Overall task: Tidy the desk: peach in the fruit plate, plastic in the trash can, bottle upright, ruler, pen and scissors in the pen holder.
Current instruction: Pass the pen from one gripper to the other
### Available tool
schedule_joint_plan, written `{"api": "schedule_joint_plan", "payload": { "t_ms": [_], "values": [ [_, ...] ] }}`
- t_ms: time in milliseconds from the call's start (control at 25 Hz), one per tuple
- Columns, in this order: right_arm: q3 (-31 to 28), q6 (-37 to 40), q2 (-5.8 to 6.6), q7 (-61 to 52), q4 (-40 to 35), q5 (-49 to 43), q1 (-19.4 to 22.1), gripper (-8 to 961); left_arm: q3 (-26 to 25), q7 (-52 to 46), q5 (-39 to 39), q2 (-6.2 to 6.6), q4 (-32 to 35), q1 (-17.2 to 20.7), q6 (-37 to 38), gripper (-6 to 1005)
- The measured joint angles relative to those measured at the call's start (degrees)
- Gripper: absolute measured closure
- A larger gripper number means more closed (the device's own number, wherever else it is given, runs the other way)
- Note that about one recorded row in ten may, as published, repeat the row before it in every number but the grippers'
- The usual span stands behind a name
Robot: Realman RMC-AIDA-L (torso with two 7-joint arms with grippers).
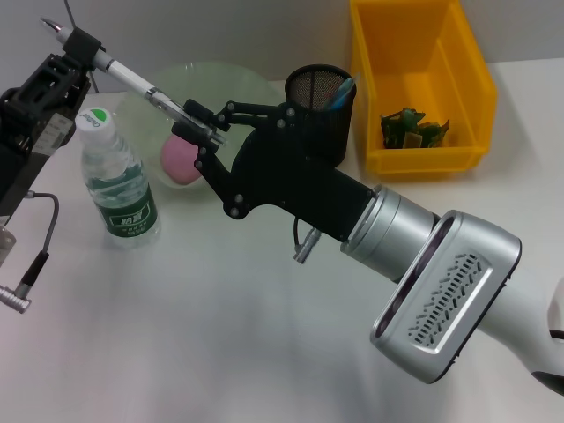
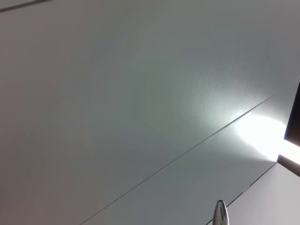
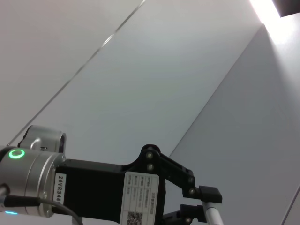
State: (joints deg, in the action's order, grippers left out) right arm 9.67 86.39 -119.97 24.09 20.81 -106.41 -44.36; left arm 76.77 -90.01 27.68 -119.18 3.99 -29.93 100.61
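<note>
Both grippers have the pen [image 1: 132, 81] up in the air: left gripper [image 1: 77, 46] is clamped on its tip end near the bench's far-left corner, right gripper [image 1: 201, 132] is closed around the back end. Under it, the bottle [image 1: 119, 181] stands upright, peach [image 1: 181, 159] sits in the plate [image 1: 231, 84], pen holder [image 1: 323, 106] beside the yellow bin [image 1: 421, 79].
</note>
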Motion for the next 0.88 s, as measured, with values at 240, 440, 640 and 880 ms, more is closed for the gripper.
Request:
{"api": "schedule_joint_plan", "payload": {
  "t_ms": [240, 440, 640, 880],
  "values": [
    [0.0, 0.2, -0.03, 0.0, 0.1, 0.0, 0.1, 818, -0.1, 0.0, 0.1, -0.01, -0.2, 0.0, -0.1, 852],
    [-0.1, 0.3, -0.02, 0.0, 0.0, 0.0, 0.1, 814, -0.2, -0.2, -0.2, -0.01, -0.2, 0.1, -0.3, 787],
    [-0.6, 0.3, 0.0, 0.0, 0.0, -0.1, 0.2, 810, -0.2, -0.1, -0.3, -0.01, 0.1, 0.3, -0.6, 591],
    [-0.6, 0.4, 0.01, 0.0, 0.0, -0.1, 0.4, 805, 0.0, -0.2, -0.3, 0.0, 0.3, 0.4, -1.1, 385]
  ]
}}
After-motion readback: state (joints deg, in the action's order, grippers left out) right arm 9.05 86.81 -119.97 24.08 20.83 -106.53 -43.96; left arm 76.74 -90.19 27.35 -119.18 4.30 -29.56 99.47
